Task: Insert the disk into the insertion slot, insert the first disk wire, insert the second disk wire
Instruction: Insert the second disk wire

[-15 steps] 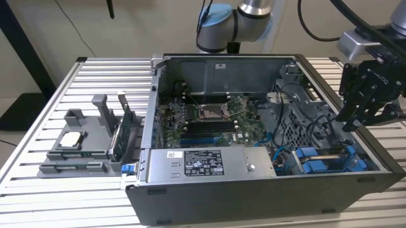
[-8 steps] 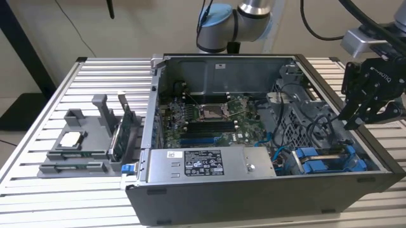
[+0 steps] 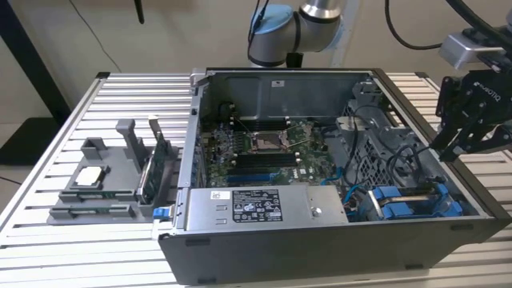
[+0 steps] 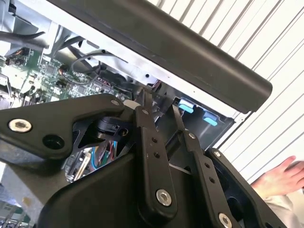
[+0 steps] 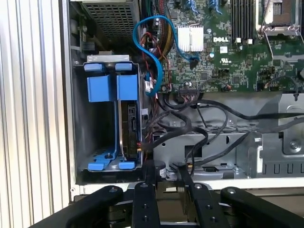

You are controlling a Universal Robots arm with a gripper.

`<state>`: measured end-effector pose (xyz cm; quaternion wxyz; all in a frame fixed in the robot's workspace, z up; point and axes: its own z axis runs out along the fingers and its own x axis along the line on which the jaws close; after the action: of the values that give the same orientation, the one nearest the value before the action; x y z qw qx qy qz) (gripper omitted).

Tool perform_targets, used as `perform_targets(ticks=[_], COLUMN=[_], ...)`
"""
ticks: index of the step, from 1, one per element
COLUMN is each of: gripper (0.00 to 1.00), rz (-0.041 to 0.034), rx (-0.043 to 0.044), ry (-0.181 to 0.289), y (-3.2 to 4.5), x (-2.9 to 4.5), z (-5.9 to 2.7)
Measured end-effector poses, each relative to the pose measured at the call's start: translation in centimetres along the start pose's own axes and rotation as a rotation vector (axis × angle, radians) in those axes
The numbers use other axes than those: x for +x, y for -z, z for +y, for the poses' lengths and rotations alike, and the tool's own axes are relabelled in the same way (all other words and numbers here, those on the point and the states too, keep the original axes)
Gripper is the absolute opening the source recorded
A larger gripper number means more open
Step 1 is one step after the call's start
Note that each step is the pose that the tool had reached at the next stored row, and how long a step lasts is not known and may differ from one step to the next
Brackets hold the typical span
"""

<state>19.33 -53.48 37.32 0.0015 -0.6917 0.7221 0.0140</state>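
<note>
Hovering above the rim of the open computer case [image 3: 320, 252] on the exterior view's right, the end effector [image 3: 445, 150] is holding its two black fingers [image 5: 145, 204] only a little apart, with a slim gap between them and nothing in their grip. Nearest to it, inside the case's corner, the insertion slot [image 5: 100, 89] is showing its bright blue rails. The disk [image 5: 129, 128] is standing on edge inside that slot, sitting in the compartment nearer the motherboard [image 5: 213, 61]. A looping blue cable [image 5: 159, 71] and a bundle of black cables [image 5: 199, 126] are trailing just beside the disk's end, and I cannot tell whether any of them is plugged into it. Farther out, the case is sitting on a slatted metal bench [image 3: 48, 252]. A grey holder [image 3: 104, 180] carrying a green circuit card [image 3: 160, 159] is resting on the exterior view's left. In the second wrist view a person's hand [image 4: 285, 175] is showing over the bench beyond the case.
</note>
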Motion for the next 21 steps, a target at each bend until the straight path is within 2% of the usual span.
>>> perform_targets(ticks=[8,14,21], gripper=[0.33,0.33,0.33], rz=[0.0008,-0.0004,-0.0045], rx=[-0.0184,-0.0189,-0.0273], ry=[-0.002,-0.045,-0.055], y=[0.05,0.05,0.09], x=[-0.1,-0.09,0.51], z=[-1.3,-1.32,-1.36])
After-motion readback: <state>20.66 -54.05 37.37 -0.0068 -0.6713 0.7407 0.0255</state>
